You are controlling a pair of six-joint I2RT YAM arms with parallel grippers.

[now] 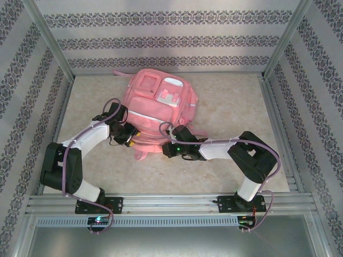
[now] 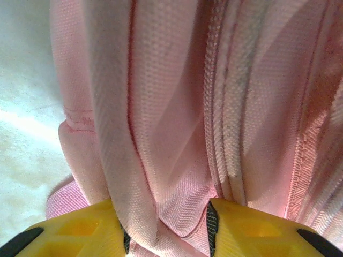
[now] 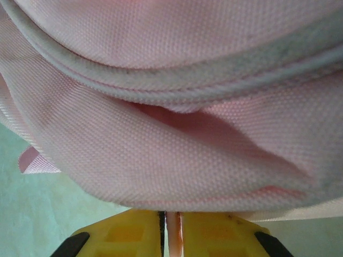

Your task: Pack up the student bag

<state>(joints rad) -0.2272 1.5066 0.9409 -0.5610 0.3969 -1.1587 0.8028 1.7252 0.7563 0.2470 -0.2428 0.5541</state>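
The student bag (image 1: 161, 101), a large pink backpack with white patches, lies flat at the back middle of the table. My left gripper (image 1: 130, 136) is at the bag's near left corner. In the left wrist view its yellow fingers (image 2: 80, 233) stand apart, and loose folds of the bag's pink fabric (image 2: 171, 134) lie between them in the left gripper (image 2: 167, 227). My right gripper (image 1: 170, 145) is at the bag's near edge. In the right wrist view the right gripper (image 3: 171, 222) is nearly closed on a thin pink edge of the bag (image 3: 177, 155).
The beige table (image 1: 236, 112) has free room to the right and left of the bag. Patterned walls and metal frame posts (image 1: 51, 40) enclose it. A metal rail (image 1: 171, 201) runs along the near edge by the arm bases. A pink strap (image 1: 140, 155) trails from the bag's near side.
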